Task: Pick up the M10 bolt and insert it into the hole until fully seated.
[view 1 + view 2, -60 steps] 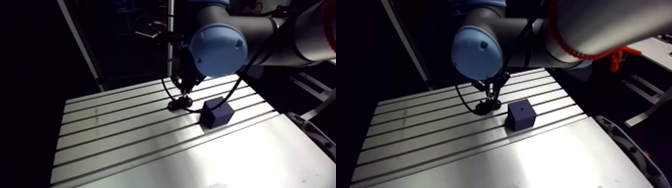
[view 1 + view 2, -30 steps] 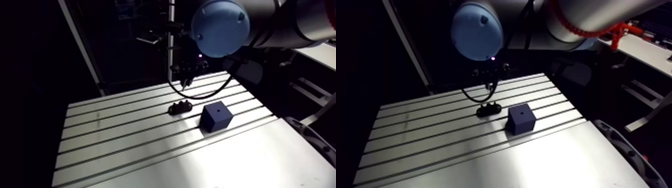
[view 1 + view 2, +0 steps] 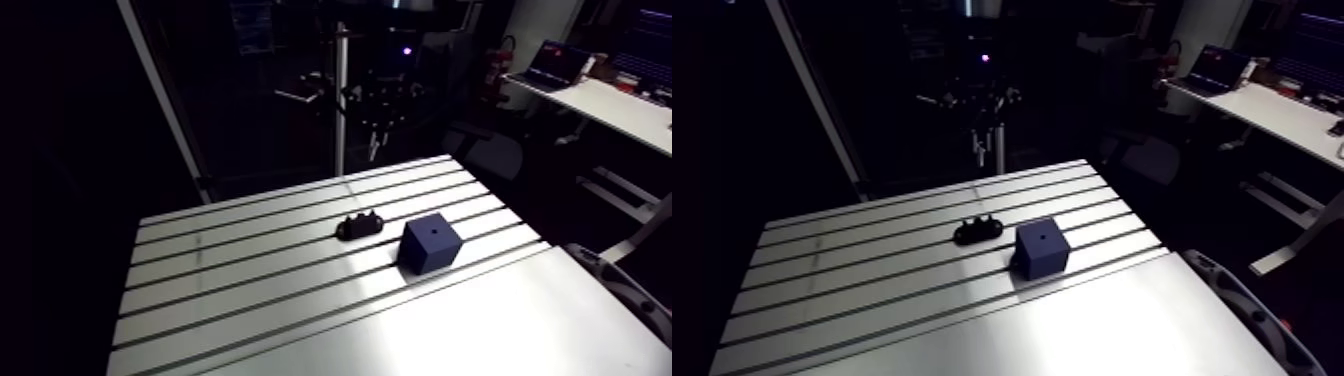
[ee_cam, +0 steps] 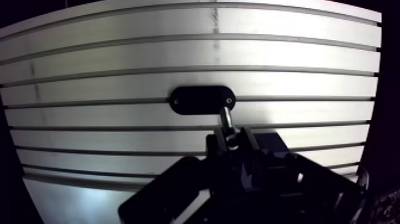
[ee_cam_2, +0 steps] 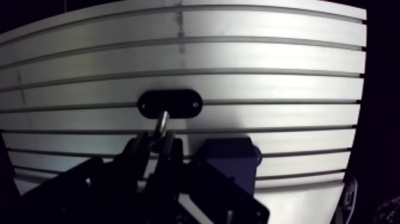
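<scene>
A dark blue cube (image 3: 430, 245) with a small hole in its top stands on the slotted table (image 3: 250, 290). A low black holder (image 3: 361, 226) sits just left of it. My gripper (image 4: 233, 138) hangs high above the table's far edge, shut on the M10 bolt (image 4: 227, 118). The bolt's shiny shank sticks out past the fingertips. In the wrist view the bolt points toward the black holder (image 4: 202, 99), and the cube (image 5: 229, 158) lies beside the fingers. In the arm view the gripper (image 3: 380, 105) is small and dark, with the bolt (image 3: 375, 148) below it.
Bare slotted aluminium spreads to the left of the holder. A smooth plate (image 3: 470, 330) covers the table's near part. A slanted pole (image 3: 165, 100) rises behind the table's far left edge.
The gripper has risen from the black holder, taking the bolt well above the table. The arm view shifted, and the blue joint cap has left it. Cube and holder stayed put.
</scene>
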